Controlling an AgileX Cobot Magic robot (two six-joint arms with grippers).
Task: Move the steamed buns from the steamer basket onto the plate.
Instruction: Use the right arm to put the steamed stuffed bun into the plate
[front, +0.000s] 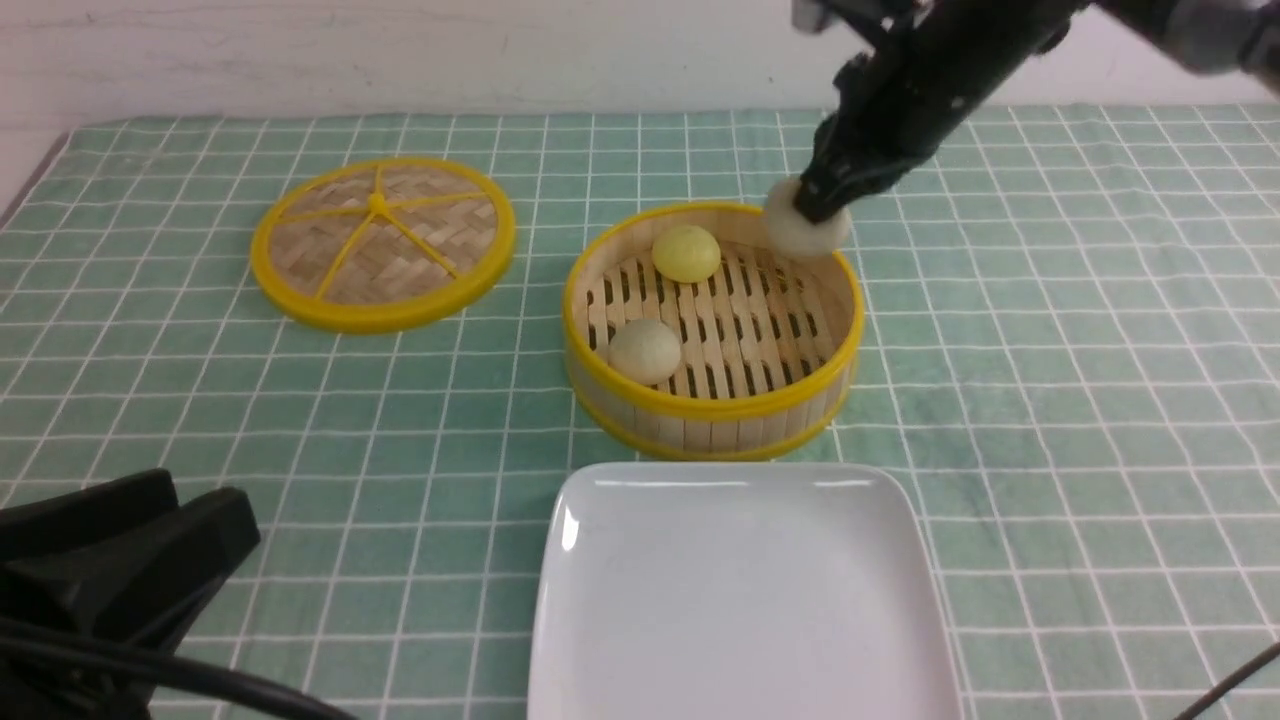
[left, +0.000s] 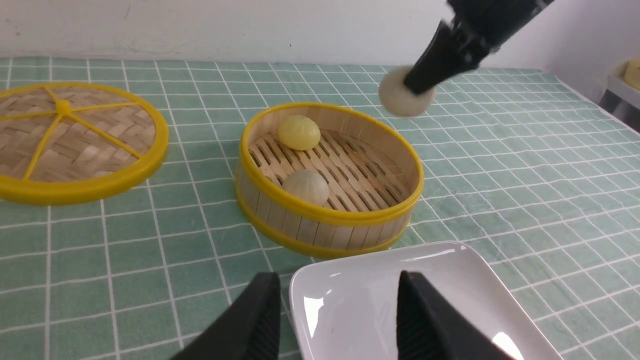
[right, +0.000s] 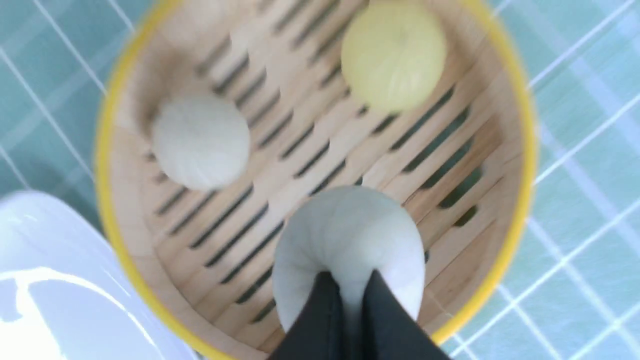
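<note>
The steamer basket (front: 712, 400) stands mid-table with a pale yellow bun (front: 686, 252) at its far side and a cream bun (front: 645, 350) at its near left. My right gripper (front: 812, 208) is shut on the third cream bun (front: 806, 232) and holds it above the basket's far right rim; the right wrist view shows the fingers pinching this bun (right: 347, 240) over the slatted floor. The white plate (front: 740, 590) lies just in front of the basket. My left gripper (left: 339, 300) is open and empty, high above the table, well to the left of the plate.
The flat woven lid (front: 382, 240) with yellow spokes lies on the green checked cloth at the far left. The left arm's black body (front: 110, 570) fills the lower left corner. A white wall runs behind the table.
</note>
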